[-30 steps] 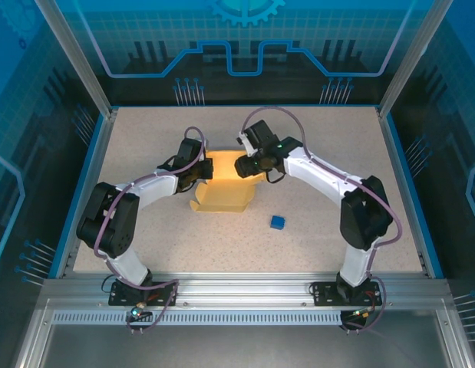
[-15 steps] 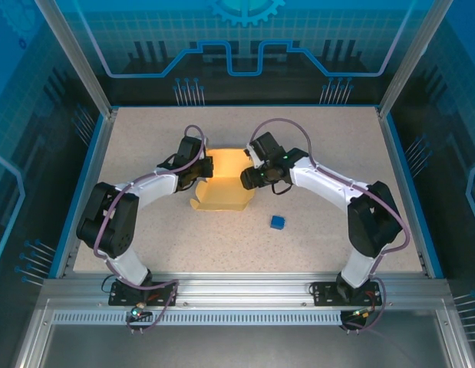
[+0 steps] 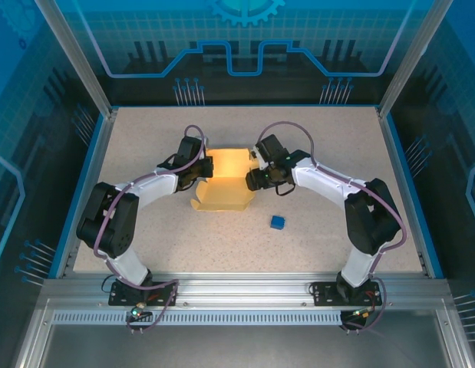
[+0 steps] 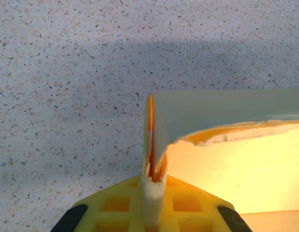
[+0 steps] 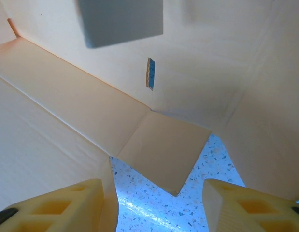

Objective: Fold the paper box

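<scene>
While the paper box (image 3: 224,184) sits partly folded at mid-table (image 3: 321,146) between both arms: left gripper (image 4: 153,205) pinched tight on its upright left wall; right gripper (image 5: 154,193) at its right side, jaws apart, holding nothing; blue cube (image 3: 278,222) apart, nearer the bases.

paper box (image 4: 226,111) cut off at right, left hand (image 4: 153,205) cropped below

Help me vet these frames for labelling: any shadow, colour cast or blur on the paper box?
Top external: sharp, paper box glowing warm yellow. Left wrist: soft shadow across the table; its edge nearest the lens blurs. Right wrist: table through the gap looks blue-tinted.
</scene>
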Robot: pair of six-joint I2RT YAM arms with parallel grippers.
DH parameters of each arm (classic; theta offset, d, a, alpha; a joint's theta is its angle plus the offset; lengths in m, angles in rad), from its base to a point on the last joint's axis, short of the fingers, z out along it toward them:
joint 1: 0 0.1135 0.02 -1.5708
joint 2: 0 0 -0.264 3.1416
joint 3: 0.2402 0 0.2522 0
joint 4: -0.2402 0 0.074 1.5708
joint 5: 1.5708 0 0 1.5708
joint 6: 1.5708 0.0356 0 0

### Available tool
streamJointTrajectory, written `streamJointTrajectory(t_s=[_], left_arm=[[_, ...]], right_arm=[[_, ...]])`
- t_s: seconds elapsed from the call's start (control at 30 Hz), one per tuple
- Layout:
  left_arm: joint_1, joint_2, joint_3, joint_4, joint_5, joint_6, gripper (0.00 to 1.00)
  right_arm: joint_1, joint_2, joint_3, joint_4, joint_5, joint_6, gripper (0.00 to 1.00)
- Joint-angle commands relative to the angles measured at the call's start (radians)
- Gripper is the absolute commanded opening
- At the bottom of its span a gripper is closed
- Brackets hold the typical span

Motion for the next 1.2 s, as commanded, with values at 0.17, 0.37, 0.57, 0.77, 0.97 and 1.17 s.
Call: streamJointTrajectory(t_s=[0.17,0.37,0.57,0.77,0.97,1.17], left_arm=[[-0.006,-0.027,0.016,0.004,0.010,0.007,0.02],[-0.006,-0.033,0.010,0.006,0.012,0.008,0.02],[-0.006,-0.034,0.008,0.008,0.016,0.007,0.02],[-0.006,-0.032,0.008,0.008,0.016,0.007,0.02],[-0.006,-0.031,0.008,0.010,0.021,0.001,0.03],[-0.006,-0.033,0.005,0.008,0.016,0.007,0.03]], right_arm=[[-0.011,0.018,-0.005,0.087,-0.085,0.039,0.57],[0.000,0.005,0.020,0.130,-0.109,0.031,0.57],[0.037,0.041,0.068,0.135,-0.126,0.019,0.56],[0.070,0.087,0.110,0.124,-0.098,0.003,0.56],[0.079,0.124,0.135,0.123,-0.102,-0.007,0.55],[0.075,0.108,0.146,0.101,-0.087,-0.049,0.56]])
